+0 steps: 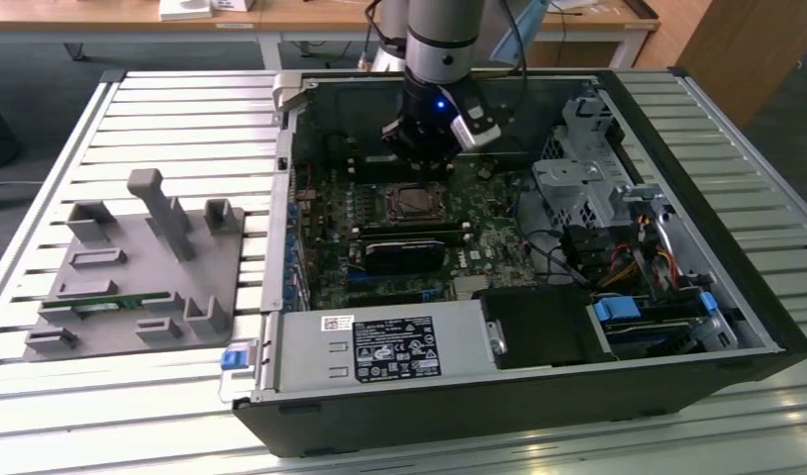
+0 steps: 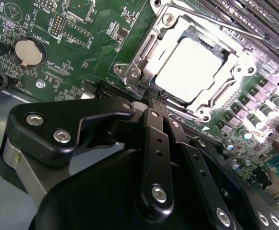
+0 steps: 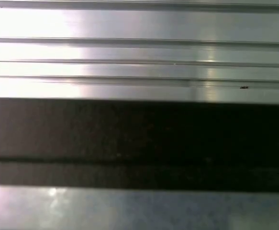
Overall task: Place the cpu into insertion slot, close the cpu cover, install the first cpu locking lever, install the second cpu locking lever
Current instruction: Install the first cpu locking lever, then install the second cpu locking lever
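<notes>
1. At 9 o'clock in the exterior view, a grey fixture tray (image 1: 139, 267) with upright pegs lies on the slatted aluminium table (image 1: 59, 148), close beside the open computer case (image 1: 536, 396).
2. Inside the case, at 6 o'clock, sits the labelled power-supply box (image 1: 383, 348); above it the green motherboard (image 1: 476, 259) carries the insertion slot (image 1: 415, 202) near its centre.
3. The cpu (image 2: 189, 67) already lies flat in that slot, its pale metal top showing through the window of the cpu cover (image 2: 141, 60), which appears to be lowered around it.
4. Judged by look, the cpu is light, stiff and fragile, best held by its edges; the cover is a thin, stiff metal frame, and the levers, which I cannot clearly pick out, probably call for a push near their free ends.
5. The arm (image 1: 443, 40) comes straight down at 12 o'clock, wrist vertical; the gripper (image 2: 154, 98) hangs just beside the socket's edge.
6. In the second wrist view its fingers (image 2: 151, 122) lie pressed together with nothing between them.
</notes>
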### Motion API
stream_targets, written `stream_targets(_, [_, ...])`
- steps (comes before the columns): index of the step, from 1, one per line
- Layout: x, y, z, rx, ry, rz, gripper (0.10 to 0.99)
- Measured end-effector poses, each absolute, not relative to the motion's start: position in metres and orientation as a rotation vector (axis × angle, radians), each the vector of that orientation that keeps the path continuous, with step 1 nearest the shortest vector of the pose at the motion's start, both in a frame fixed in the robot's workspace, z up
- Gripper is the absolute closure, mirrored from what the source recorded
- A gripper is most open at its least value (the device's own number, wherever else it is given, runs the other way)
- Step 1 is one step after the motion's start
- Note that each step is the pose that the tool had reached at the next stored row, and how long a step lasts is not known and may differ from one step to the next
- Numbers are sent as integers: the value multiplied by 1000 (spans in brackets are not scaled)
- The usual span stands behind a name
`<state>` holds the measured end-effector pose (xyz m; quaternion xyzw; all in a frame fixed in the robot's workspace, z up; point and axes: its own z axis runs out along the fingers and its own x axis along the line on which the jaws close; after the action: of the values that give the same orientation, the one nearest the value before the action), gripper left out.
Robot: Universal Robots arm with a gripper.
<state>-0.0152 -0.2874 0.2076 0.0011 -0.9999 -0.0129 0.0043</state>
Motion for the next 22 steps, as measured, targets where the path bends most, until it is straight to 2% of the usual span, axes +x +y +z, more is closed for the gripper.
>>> stream_targets(22, [-12,-297,207,3,-3133,-47,980])
